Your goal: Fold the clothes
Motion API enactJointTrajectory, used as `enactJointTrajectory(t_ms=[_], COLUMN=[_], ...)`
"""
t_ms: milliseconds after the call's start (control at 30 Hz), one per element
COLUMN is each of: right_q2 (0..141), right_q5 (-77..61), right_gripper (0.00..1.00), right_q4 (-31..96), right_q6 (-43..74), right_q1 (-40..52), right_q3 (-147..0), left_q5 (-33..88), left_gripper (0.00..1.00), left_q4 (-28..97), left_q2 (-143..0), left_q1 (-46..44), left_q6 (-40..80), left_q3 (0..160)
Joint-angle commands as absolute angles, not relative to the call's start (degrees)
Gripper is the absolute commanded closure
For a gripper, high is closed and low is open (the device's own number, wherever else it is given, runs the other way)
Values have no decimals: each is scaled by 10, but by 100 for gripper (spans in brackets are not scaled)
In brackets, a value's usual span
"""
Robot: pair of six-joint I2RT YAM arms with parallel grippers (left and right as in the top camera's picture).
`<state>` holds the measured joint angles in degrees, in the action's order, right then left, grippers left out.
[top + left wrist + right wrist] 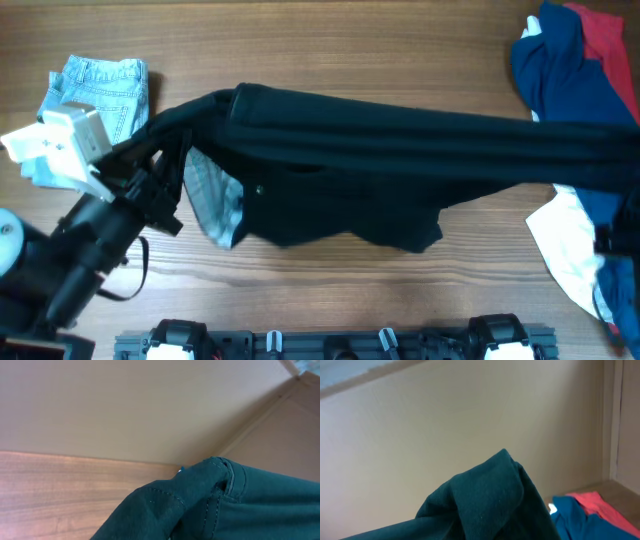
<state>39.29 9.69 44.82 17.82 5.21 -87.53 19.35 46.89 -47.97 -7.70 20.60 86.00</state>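
Garment count on the table (330, 290): five separate pieces, plus one grey panel.

1. Shirt (400, 150): one, black, plain soft knit. It is pulled into a long horizontal band across the table's middle, from the left side to the right edge. The upper part is gathered into lengthwise folds, and a loose flap hangs toward the table's near edge. The left wrist view shows a stitched double seam along a hem.
2. Denim (95, 85): one, light blue, stiff woven, folded roughly square, at the table's far left.
3. Navy garment (560, 70): one, crumpled, at the table's far right. More blue fabric shows below the shirt on the right; whether it is the same piece cannot be told.
4. Red garment (605, 35): one, touching the navy garment at the far-right corner.
5. White garment (570, 240): one, rumpled, at the table's near right.
6. Grey panel (215, 200): pale, finely striped, showing under the shirt's left end.

Left gripper (165, 158): its fingers are buried in the shirt's left end and pressed together on a bunched fold.

Right gripper: its fingers show in no view. Bunched shirt fabric covers them in the right wrist view, and they are clamped together on that right end.
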Motion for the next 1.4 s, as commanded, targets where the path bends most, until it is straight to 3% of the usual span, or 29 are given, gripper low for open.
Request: enactJointTrajectory(t_ms=[0, 200, 367, 400, 433, 467, 500, 533, 600, 700, 1100, 1367], right_q2=[504, 728, 907, 933, 952, 973, 992, 1002, 1011, 1003, 979, 979], right_q5=[158, 103, 48, 45, 43, 43, 43, 44, 39, 40, 0, -61], right_gripper=[96, 96, 96, 93, 85, 66, 44, 35, 23, 17, 14, 11], right_q4=[458, 425, 323, 303, 288, 272, 262, 262, 276, 323, 622, 700], right_q6=[165, 165, 165, 166, 167, 167, 167, 167, 166, 160, 167, 147], right_q1=[46, 46, 46, 46, 46, 46, 46, 46, 46, 46, 46, 46], right_q3=[-883, -883, -883, -883, -883, -883, -883, -883, -883, -883, -881, -855], left_q5=[119, 108, 108, 108, 105, 93, 79, 63, 52, 53, 151, 116], left_gripper=[96, 96, 96, 96, 95, 89, 61, 41, 16, 0, 4, 19], left_q4=[476, 433, 344, 322, 306, 285, 268, 258, 260, 291, 575, 620], left_q2=[-569, -791, -967, -995, -1014, -1038, -1056, -1070, -1084, -1080, -1036, -1070], left_q1=[-64, -52, -42, -42, -42, -42, -42, -41, -39, -35, -54, -68], left_q6=[183, 167, 167, 167, 167, 167, 167, 167, 167, 168, 169, 137], left_q3=[864, 864, 864, 864, 864, 864, 864, 864, 864, 864, 863, 851])
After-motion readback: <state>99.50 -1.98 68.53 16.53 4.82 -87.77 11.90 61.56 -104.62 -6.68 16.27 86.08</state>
